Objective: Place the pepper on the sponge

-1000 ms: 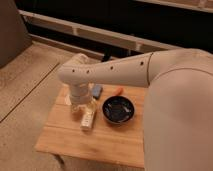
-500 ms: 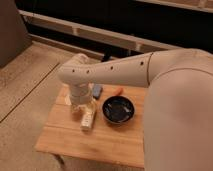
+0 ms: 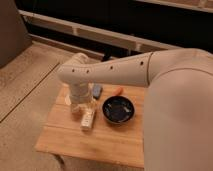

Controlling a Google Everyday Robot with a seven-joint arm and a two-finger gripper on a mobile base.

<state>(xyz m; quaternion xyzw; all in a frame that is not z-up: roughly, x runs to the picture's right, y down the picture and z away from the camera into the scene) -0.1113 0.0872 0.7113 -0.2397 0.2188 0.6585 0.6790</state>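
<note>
Camera view: the wooden tabletop [image 3: 75,142] shows its near and left edges, with a broad strip of bare wood along the near side – its right edge is hidden under the robot's arm [image 3: 115,72]. Speckled floor [image 3: 30,90] lies beyond the left edge. The gripper [image 3: 82,109] hangs over the left part, fingers spread and grasping nothing, high above the table, just beyond a pale bottle [image 3: 87,120] lying on its side. The pepper [image 3: 118,90] lies near the far edge, long axis roughly left to right – which end is the tip cannot be told. The sponge [image 3: 96,91] sits just left of it, apart; the black bowl [image 3: 118,110] stands nearer the camera.
</note>
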